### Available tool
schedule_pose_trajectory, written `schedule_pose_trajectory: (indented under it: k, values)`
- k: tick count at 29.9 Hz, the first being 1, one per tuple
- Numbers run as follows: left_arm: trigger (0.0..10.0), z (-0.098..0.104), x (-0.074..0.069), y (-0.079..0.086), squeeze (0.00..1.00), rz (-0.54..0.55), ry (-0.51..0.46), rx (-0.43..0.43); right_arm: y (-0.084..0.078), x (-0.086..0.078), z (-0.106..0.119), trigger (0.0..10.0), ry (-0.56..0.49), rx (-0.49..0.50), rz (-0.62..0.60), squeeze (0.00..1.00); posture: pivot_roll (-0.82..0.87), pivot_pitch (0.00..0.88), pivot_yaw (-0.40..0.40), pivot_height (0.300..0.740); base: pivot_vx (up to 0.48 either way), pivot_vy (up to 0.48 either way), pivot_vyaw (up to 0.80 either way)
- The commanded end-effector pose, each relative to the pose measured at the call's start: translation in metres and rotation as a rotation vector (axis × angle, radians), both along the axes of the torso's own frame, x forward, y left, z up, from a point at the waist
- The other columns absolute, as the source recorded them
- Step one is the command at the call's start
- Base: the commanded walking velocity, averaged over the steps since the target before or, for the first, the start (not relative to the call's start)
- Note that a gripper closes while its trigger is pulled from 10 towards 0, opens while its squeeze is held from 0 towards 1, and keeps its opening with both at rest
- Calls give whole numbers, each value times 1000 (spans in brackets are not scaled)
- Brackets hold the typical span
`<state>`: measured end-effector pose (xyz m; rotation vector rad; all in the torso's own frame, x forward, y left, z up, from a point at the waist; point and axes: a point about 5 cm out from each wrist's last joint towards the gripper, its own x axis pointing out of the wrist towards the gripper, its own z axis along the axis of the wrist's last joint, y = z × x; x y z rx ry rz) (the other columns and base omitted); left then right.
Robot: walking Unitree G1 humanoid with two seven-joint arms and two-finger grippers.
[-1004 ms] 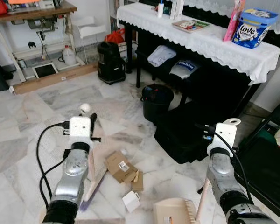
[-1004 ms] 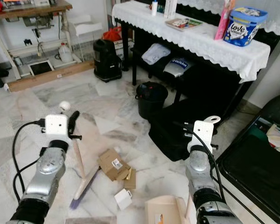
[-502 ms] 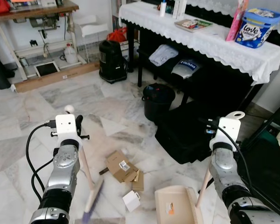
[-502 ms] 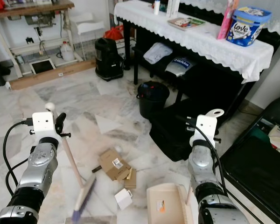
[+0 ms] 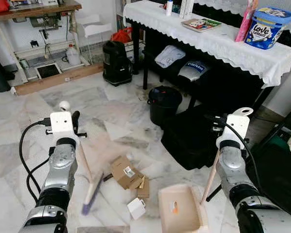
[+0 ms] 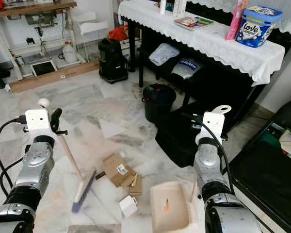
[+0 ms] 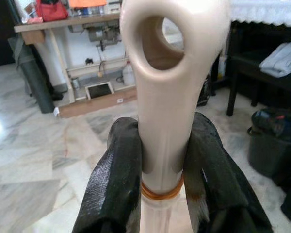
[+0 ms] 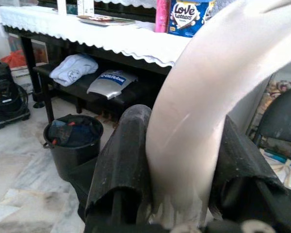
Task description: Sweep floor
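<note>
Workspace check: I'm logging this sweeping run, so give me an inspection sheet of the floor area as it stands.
Surface: marble floor, pale, veined.
Job's things: broom, head on the floor left of the debris; dustpan on the floor right of the debris.
Clutter: flattened cardboard box and small white box between broom and dustpan.
Grippers: left gripper shut on the broom handle; right gripper shut on the dustpan handle.
Cables: black cable looping beside the left arm; another along the right arm.
Surroundings: black bucket, black bag, table with white cloth, vacuum cleaner.
</note>
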<state>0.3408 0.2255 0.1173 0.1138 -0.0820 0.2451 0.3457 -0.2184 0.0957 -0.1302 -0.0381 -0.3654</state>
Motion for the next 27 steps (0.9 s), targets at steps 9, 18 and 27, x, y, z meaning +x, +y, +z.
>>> schedule_pose_trajectory:
  k: [9, 18, 27]
  values:
    - [10000, -21, -9, 6, 0, 35, 50, -5, -16, -6, -12, 10000, 90, 18, -14, 0, 14, 0, -50, 740, 0, 0, 0]
    - [10000, -26, -15, 14, 0, 74, 48, -31, -27, -14, -23, 10000, 164, 3, -34, 0, 26, 0, -64, 740, 0, 0, 0]
    - [10000, -21, -18, 22, 0, 105, 14, -29, -33, -12, -17, 10000, 133, -5, -42, 0, 32, 0, -75, 740, 0, 0, 0]
